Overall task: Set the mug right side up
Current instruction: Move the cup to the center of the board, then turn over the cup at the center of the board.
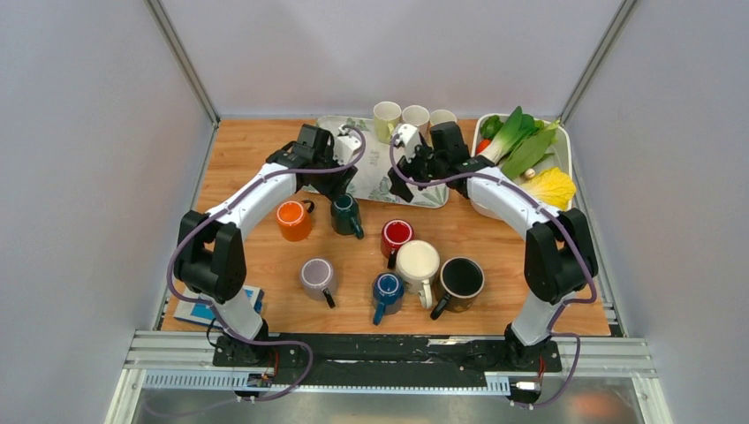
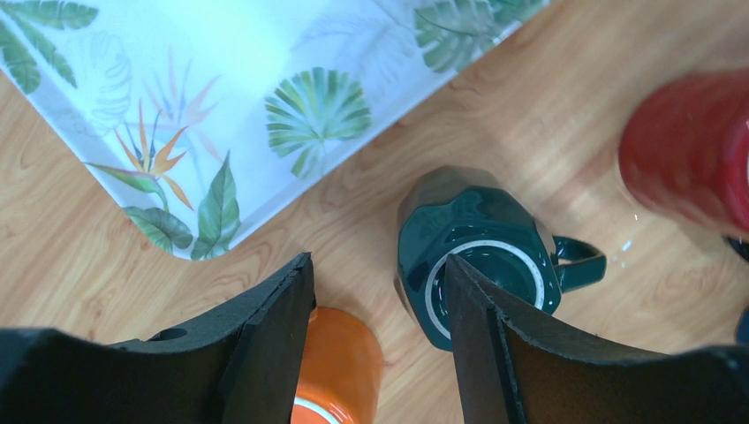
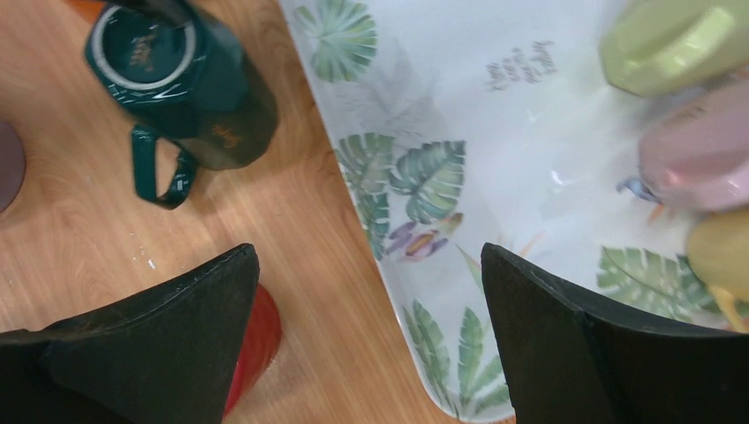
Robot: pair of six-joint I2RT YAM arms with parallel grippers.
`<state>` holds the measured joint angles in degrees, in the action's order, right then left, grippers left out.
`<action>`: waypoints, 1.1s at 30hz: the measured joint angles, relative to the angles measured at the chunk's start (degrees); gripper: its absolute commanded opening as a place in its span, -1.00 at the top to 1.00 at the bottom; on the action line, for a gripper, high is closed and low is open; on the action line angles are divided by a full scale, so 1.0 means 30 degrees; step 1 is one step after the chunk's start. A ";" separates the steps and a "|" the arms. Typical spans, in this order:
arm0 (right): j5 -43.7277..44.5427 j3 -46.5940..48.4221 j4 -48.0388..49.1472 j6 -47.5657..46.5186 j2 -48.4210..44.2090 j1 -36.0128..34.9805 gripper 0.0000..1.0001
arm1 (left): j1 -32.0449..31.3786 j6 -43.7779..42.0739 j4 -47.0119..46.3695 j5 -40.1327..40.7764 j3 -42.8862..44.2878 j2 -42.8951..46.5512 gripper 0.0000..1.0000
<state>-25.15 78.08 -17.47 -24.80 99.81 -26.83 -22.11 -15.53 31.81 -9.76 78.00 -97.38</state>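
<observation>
The top camera shows me the dark green mug (image 1: 345, 215) standing upside down on the desk (image 1: 256, 150), just beside the leaf-print tray (image 1: 373, 183). On the left wrist feed my left claw (image 2: 378, 265) hangs released above it, one finger over its upturned base, the other over an orange mug (image 2: 340, 371). On the right wrist feed my right claw (image 3: 369, 252) gapes empty across the tray's edge

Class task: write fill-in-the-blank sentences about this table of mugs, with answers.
The green mug stands ___ down on the table.
The left claw and right claw are both ___.
The tray holds ___ pale mugs.
Answers: upside; open; three.
</observation>
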 measured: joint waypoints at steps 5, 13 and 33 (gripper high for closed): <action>-0.0313 0.0117 -0.0219 -0.1035 0.0976 -0.1865 -1.00 | 0.0495 0.1931 0.0823 -0.0284 0.1348 -0.1056 -0.18; 0.0131 0.0648 -0.0306 -0.1479 0.2637 -0.4575 -0.97 | 0.1188 0.3861 0.1785 -0.1268 0.2055 -0.1537 -0.35; 0.4022 0.0998 0.1501 0.1311 0.5486 -0.5238 -0.11 | 0.2586 0.5064 0.1778 -0.0211 -0.0036 0.4065 -0.40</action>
<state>-13.08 81.08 -12.97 -20.86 116.27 -42.54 -14.35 -0.34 37.15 -10.39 77.89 -85.19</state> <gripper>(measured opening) 0.580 0.699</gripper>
